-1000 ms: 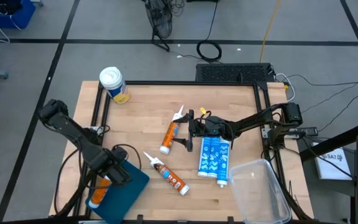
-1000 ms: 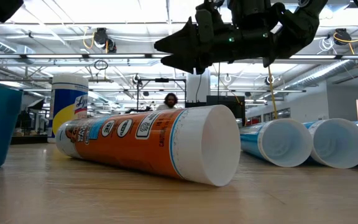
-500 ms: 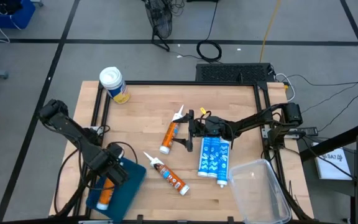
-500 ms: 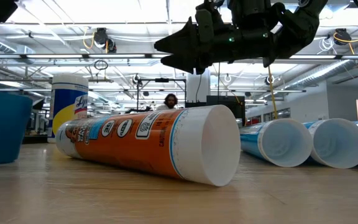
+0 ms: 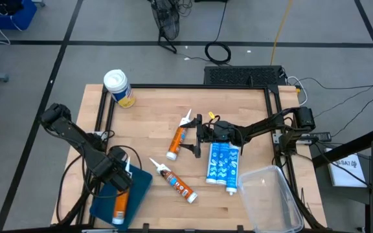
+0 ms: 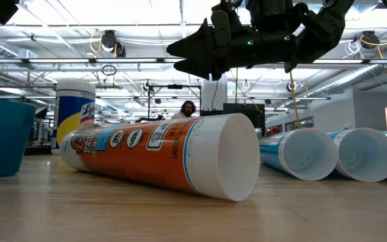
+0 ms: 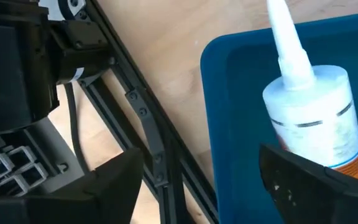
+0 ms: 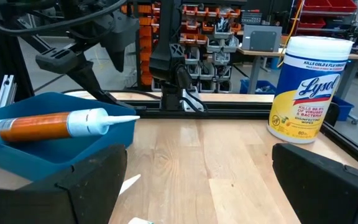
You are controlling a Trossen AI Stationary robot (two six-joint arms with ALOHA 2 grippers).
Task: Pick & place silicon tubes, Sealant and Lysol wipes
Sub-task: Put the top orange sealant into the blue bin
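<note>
So the left hand [image 5: 117,173] sits over the blue bin [image 5: 141,188] at the worktop's [image 5: 238,110] front left corner, fingers spread apart and holding nothing. One orange sealant tube [image 5: 120,206] lies inside the bin; the left wrist view shows its white nozzle end [image 7: 288,37] resting in the bin beyond the right-hand finger, not gripped. The right hand [image 5: 196,138] hovers near the middle of the worktop, jaws wide open and empty, between an orange tube [image 5: 177,141] on its left side and three blue-and-white silicone tubes [image 5: 223,163] lying side by side just toward the front right. Another orange tube [image 5: 179,186] lies flat closer to the front edge, between the bin and the blue trio. The Lysol wipes [image 5: 118,87] canister stands upright at the back left corner, white lid on top, well apart from everything else. A clear plastic bin [image 5: 271,200] sits at the front right corner. In the low view a person [image 6: 185,109] shows far back in the room behind the big orange tube.
</note>
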